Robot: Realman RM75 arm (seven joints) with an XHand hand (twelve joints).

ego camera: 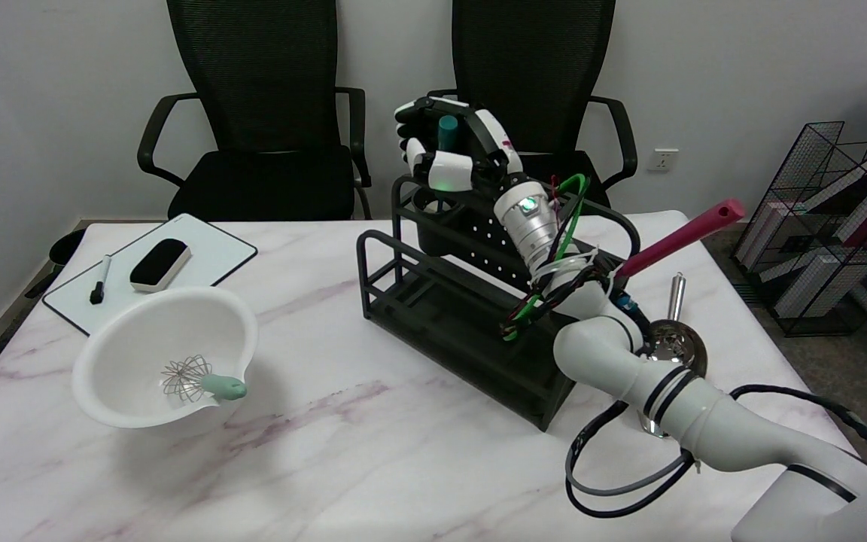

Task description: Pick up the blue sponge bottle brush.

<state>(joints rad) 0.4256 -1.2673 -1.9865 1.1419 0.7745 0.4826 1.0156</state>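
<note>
Head view shows the blue sponge bottle brush point(446, 134) standing upright in the cup at the black rack's point(433, 301) far-left corner, its teal handle between my right hand's still-open fingers and thumb. I judge the grasp not yet made; next comes closing the fingers around the handle, then a straight lift toward twelve o'clock, clear of the rack on the counter point(343, 444).
</note>
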